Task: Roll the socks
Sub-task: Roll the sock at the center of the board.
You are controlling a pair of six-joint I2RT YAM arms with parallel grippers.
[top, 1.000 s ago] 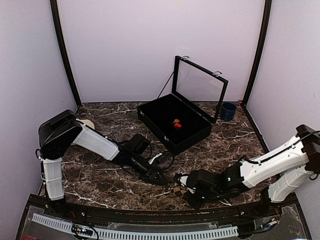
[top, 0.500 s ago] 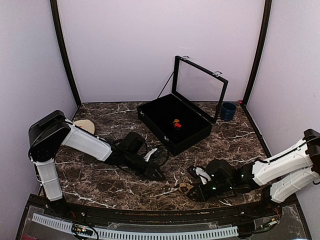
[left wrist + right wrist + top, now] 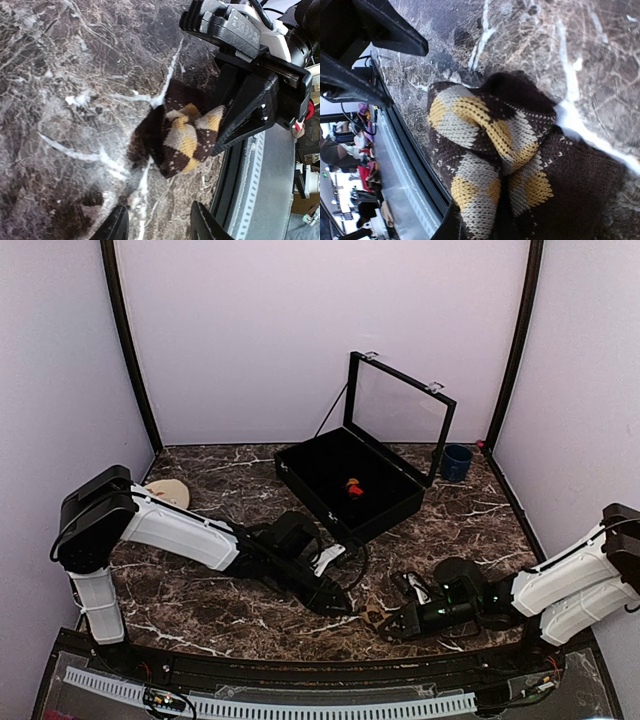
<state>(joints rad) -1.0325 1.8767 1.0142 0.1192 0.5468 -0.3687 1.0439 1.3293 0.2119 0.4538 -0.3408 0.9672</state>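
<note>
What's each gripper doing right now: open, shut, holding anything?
Left gripper: open, holding nothing.
Right gripper: closed on the bunched dark argyle fabric sock with tan and yellow diamonds.

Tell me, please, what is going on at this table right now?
The right gripper is shut on a bunched dark argyle fabric sock with tan and yellow diamonds, holding it on the dark marble table near its front edge. The open left gripper hovers just short of the sock, not touching it. A small red-and-orange bundle, perhaps the other sock, lies in the open black box behind.
</note>
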